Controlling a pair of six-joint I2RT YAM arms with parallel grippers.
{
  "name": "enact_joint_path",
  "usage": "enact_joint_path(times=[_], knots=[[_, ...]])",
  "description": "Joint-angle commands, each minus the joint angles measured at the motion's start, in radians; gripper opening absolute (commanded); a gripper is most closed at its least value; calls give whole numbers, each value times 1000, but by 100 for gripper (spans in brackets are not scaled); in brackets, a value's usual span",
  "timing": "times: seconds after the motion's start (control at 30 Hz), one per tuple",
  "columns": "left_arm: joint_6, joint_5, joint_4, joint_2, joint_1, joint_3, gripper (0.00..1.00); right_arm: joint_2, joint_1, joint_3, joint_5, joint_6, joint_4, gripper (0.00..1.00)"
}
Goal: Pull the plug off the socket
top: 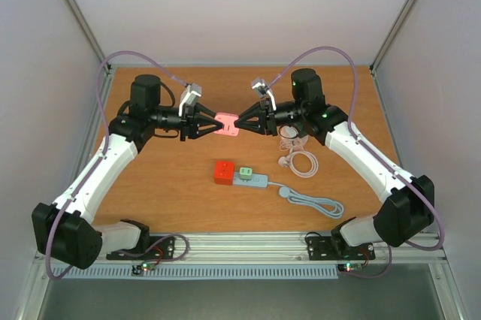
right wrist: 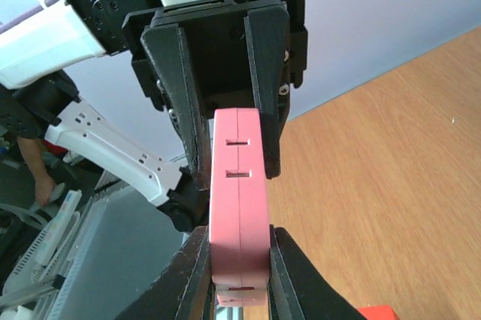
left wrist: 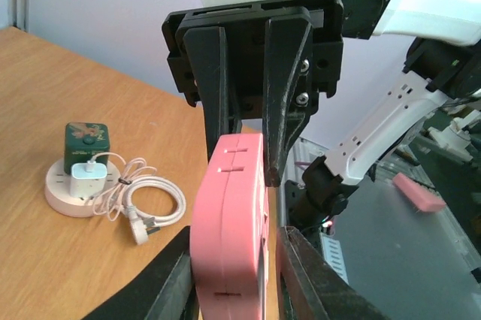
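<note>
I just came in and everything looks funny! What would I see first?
The black left end effector and right end effector meet above the middle of the wooden table, both pinching one flat pink plastic block from opposite ends. Nearer the arm bases, a red plastic cube sits at one end of a light blue-grey power strip.

The light is bright and even in all three views and seems to come from above. On the wooden surface (top: 173, 192) the shadows are soft and pale, without hard edges. The white walls (top: 248, 4) take a light violet tint. I see no strong glare; only the pink block (left wrist: 229, 222) carries a weak sheen. In the wrist views my jaws at the bottom edge are a little blurred, and the background beyond the surface is darker. In the top view the frame posts (top: 75, 12) lean outward.
</note>
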Motion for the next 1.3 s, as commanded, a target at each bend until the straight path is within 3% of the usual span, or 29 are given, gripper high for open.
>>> enact_joint_path(times=[0.0, 0.2, 0.3, 0.37, 0.47, 0.63, 0.87, 1.1, 1.27], knots=[[-52, 67, 72, -6, 6, 6, 26, -31, 9, -1, -8, -41, -20, 7], [-118, 67, 82, 16, 7, 25, 10, -34, 10, -6, -3, -40, -17, 10], [-113, 30, 81, 11, 10, 28, 1, -33, 9, -7, 6, -18, 0, 26], [-112, 15, 79, 6, 15, 28, 1, -37, 10, -3, 17, -13, 9, 44], [-107, -6, 45, 11, 28, 37, 1, -39, 10, 5, 43, -25, 6, 62], [-35, -84, -80, 29, 65, 81, 1, -39, 7, 29, 78, -37, -9, 80], [93, -478, -226, 22, 100, 140, 1, -59, 7, 28, 207, -56, 10, 98], [254, -886, -344, 110, 121, 227, 1, -109, 7, 13, 411, -115, 61, 99], [424, -1044, -320, 165, 141, 226, 1, -165, 6, -22, 510, -119, 114, 98]])
